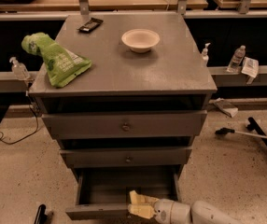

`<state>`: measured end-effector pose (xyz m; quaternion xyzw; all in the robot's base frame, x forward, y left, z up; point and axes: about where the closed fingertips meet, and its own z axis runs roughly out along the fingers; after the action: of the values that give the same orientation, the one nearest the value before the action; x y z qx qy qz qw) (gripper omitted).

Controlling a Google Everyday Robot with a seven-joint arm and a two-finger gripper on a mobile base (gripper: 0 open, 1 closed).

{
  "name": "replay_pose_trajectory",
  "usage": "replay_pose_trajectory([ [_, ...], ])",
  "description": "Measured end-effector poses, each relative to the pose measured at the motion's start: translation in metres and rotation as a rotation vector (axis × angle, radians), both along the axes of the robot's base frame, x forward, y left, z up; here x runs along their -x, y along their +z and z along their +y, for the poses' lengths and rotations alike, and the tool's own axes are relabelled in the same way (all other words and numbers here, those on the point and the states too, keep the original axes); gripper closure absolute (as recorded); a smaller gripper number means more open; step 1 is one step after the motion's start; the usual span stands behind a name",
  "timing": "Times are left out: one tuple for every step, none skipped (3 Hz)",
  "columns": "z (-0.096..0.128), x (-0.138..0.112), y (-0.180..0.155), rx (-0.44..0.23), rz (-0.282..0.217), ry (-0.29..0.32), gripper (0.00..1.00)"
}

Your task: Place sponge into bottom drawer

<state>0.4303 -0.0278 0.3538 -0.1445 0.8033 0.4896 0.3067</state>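
Your tool (145, 206), at bottom centre of the frame, is clenched on the pale yellow, wavy-edged sponge (138, 199). It sits over the front lip of the open grey metal bottom drawer (92, 213), whose cavity lies just above it in the frame.

Your white gripper (136, 204), pale yellow at its tip, sits at the grey bottom drawer (96, 213) front. The grey cabinet (171, 69) (plain, dull) bears a green bag (59, 62) and white bowl (140, 39); the floor (21, 181) is speckled beige.
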Motion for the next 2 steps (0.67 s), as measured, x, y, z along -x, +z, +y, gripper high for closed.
replay_pose_trajectory([
  [0.015, -0.020, -0.010, -0.012, -0.017, 0.032, 1.00],
  [0.034, -0.068, -0.025, 0.004, -0.060, 0.048, 1.00],
])
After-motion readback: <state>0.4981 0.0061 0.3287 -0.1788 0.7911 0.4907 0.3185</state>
